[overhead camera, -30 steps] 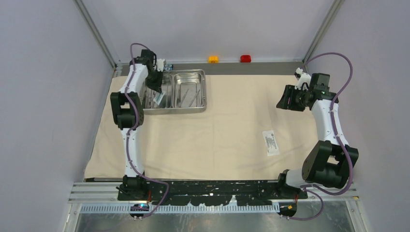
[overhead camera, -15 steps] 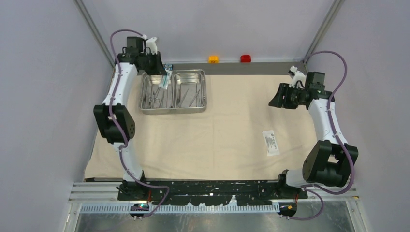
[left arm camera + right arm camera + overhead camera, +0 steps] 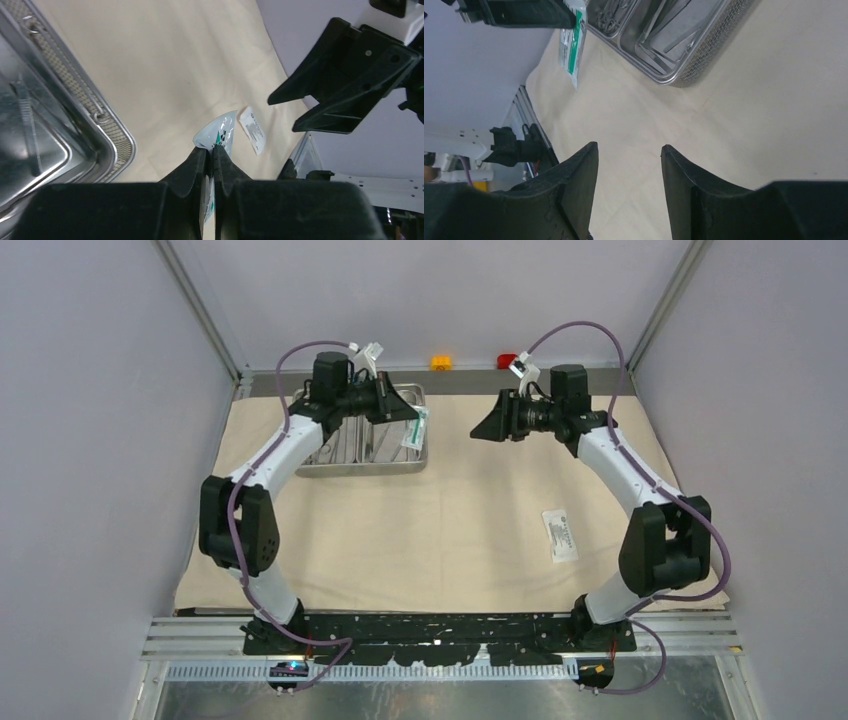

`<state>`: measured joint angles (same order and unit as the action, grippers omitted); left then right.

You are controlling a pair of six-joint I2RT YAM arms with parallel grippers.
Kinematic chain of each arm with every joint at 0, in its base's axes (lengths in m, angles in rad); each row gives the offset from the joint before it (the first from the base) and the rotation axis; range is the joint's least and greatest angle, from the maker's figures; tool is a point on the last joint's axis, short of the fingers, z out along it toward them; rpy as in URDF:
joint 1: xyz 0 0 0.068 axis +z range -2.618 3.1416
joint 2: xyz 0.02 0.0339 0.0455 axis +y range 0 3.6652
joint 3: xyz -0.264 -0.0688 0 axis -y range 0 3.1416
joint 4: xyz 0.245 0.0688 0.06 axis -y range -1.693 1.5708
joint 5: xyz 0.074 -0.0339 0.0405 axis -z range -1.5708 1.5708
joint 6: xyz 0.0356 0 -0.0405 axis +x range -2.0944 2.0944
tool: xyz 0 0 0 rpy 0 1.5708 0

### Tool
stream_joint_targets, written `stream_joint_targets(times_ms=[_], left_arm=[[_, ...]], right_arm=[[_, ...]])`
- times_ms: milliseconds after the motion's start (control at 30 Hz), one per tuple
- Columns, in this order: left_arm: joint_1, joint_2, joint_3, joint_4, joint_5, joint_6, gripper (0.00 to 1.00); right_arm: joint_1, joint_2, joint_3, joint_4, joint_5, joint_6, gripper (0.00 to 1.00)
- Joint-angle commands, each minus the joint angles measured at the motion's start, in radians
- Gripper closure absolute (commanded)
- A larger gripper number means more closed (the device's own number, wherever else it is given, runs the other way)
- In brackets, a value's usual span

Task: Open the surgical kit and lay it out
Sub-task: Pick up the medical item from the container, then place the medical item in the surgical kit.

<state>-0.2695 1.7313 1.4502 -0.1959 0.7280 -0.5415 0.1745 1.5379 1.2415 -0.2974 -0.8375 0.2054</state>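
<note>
At the near edge the two arm bases stand on a black rail (image 3: 440,625). From there the beige cloth wrap (image 3: 450,510) lies spread flat and covers nearly all of the worktop. On the cloth toward the right arm lies a flat white packet (image 3: 560,535), alone and well apart from everything else. Farther back on the left, the steel tray (image 3: 362,469) rests on the cloth. From above, the left arm crosses it and hides much of both compartments. The right wrist view looks in under that arm and shows ring-handled forceps (image 3: 610,15) in the left compartment and thin straight tools (image 3: 671,37) in the right one. The left gripper (image 3: 405,412) is raised over the tray's right side. Its jaws are pressed together on one end of a white-and-green packet (image 3: 414,427), which hangs clear of the worktop by the tray's right rim. Facing it across a stretch of bare cloth, the right gripper (image 3: 487,427) is also in the air, with its jaws apart and nothing between them, short of the hanging packet. At the far edge, beyond the cloth, the orange button (image 3: 441,362) shows whole, while the red button (image 3: 503,360) is partly hidden behind the right wrist's camera mount.
</note>
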Motion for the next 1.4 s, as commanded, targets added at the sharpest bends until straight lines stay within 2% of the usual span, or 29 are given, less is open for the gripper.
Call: stream_joint_targets(times_ms=[0, 167, 433, 600, 700, 900, 1000, 1033, 1100, 1167, 1200, 1267, 1367], left_arm=[[-0.042, -0.075, -0.023, 0.191, 0.034, -0.119, 1.0], [-0.088, -0.058, -0.044, 0.231, 0.038, -0.159, 1.0], [-0.138, -0.037, -0.057, 0.261, 0.049, -0.145, 1.0], [-0.15, -0.028, -0.06, 0.268, 0.051, -0.147, 1.0], [-0.155, -0.025, -0.061, 0.268, 0.053, -0.147, 1.0], [-0.155, -0.017, -0.064, 0.26, 0.048, -0.135, 1.0], [-0.155, -0.011, -0.063, 0.254, 0.053, -0.122, 1.0], [-0.155, -0.009, -0.059, 0.247, 0.055, -0.113, 0.96], [-0.155, -0.01, -0.044, 0.224, 0.055, -0.073, 0.76], [-0.154, -0.016, -0.021, 0.184, 0.051, -0.007, 0.51], [-0.154, -0.016, 0.002, 0.134, 0.048, 0.03, 0.44], [-0.154, -0.016, 0.05, 0.03, 0.036, 0.126, 0.38], [-0.154, -0.017, 0.092, -0.096, -0.002, 0.245, 0.35]], right_arm=[[0.046, 0.039, 0.049, 0.192, -0.067, 0.155, 0.46], [0.075, 0.077, 0.041, 0.29, -0.133, 0.233, 0.45], [0.12, 0.126, 0.062, 0.293, -0.166, 0.238, 0.46], [0.139, 0.143, 0.072, 0.293, -0.191, 0.237, 0.52], [0.146, 0.149, 0.075, 0.294, -0.203, 0.234, 0.61], [0.148, 0.144, 0.066, 0.293, -0.222, 0.225, 0.98], [0.148, 0.132, 0.067, 0.256, -0.219, 0.183, 0.99], [0.146, 0.124, 0.072, 0.203, -0.213, 0.148, 1.0], [0.129, 0.101, 0.074, 0.075, -0.189, 0.054, 1.0], [0.102, 0.072, 0.064, -0.075, -0.152, -0.069, 0.99], [0.082, 0.06, 0.063, -0.174, -0.129, -0.138, 1.0], [0.036, 0.038, 0.08, -0.409, -0.061, -0.321, 1.0], [-0.071, 0.027, 0.121, -0.779, 0.056, -0.616, 1.0]])
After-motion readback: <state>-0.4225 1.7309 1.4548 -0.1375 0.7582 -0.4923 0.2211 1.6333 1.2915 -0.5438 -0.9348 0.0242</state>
